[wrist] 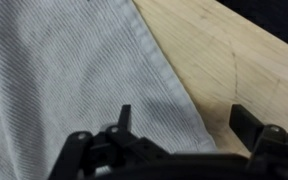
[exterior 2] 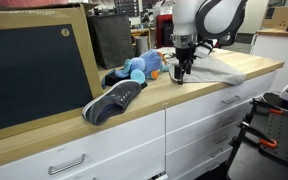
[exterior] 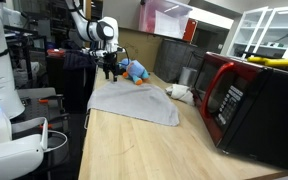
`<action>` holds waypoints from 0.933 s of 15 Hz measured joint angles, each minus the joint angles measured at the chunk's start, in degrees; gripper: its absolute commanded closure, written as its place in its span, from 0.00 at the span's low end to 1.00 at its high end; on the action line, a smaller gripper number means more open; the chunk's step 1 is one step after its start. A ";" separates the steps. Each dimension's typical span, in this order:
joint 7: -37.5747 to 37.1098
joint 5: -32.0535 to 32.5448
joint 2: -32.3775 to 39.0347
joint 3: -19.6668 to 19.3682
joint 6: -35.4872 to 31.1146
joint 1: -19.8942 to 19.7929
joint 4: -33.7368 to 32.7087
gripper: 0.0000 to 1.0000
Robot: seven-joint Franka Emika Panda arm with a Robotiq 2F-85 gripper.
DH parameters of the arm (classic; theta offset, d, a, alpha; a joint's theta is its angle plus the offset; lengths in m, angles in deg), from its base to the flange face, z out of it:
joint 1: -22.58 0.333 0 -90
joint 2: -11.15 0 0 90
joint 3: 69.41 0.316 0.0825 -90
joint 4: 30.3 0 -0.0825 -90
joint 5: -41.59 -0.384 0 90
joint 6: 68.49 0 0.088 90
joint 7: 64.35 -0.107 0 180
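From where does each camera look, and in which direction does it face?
Exterior view: above one end of the wooden counter, looking along it to the arm and gripper.
Exterior view: before the drawers, facing the counter's front; arm and gripper show.
Wrist view: looking down on the grey cloth; open fingers show.
All three share cloth and counter.

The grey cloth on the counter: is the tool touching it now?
Cannot tell. In the wrist view the open tool is at the edge of the grey cloth, but no view shows contact or a gap plainly.
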 measured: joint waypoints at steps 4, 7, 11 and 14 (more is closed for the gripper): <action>0.58 -3.83 1.46 -0.11 -6.93 0.13 1.06 0.00; 0.13 -3.76 2.23 -0.70 -10.45 0.38 1.12 0.04; -1.33 -2.42 3.24 -2.97 -14.66 1.30 1.00 0.38; -3.93 0.67 3.46 -4.13 -15.25 1.46 0.49 0.62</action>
